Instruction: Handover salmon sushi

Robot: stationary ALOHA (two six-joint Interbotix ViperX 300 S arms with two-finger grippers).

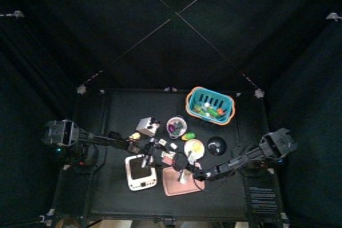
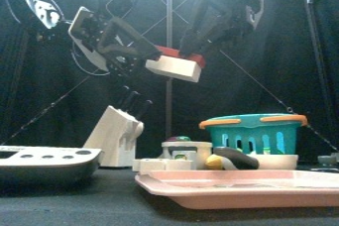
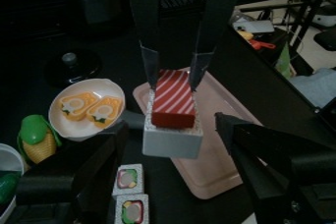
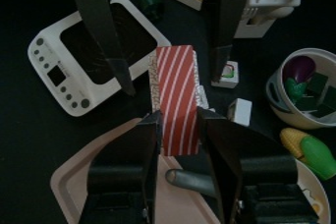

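Black curtains close round my small black table (image 1: pixel 114 112), and I work above its middle. Down at the left sits a white toy cooktop (image 2: pixel 47 161), then a white block stand (image 2: pixel 119 136), a pink tray (image 2: pixel 252 182) at the front and a teal basket (image 2: pixel 255 131) toward the right. My left pincer (image 3: pixel 178 174) is spread wide, its jaws standing apart on either side of the salmon sushi (image 3: pixel 174 105) and not touching it. That sushi, striped red and white on top with a white rice block below, hangs in the air over the pink tray, between my two pincers. My right pincer (image 4: pixel 175 135) is clenched on the salmon sushi, one jaw pressed to each long side. From the front, the piece floats high above the table, just right of my left pincer.
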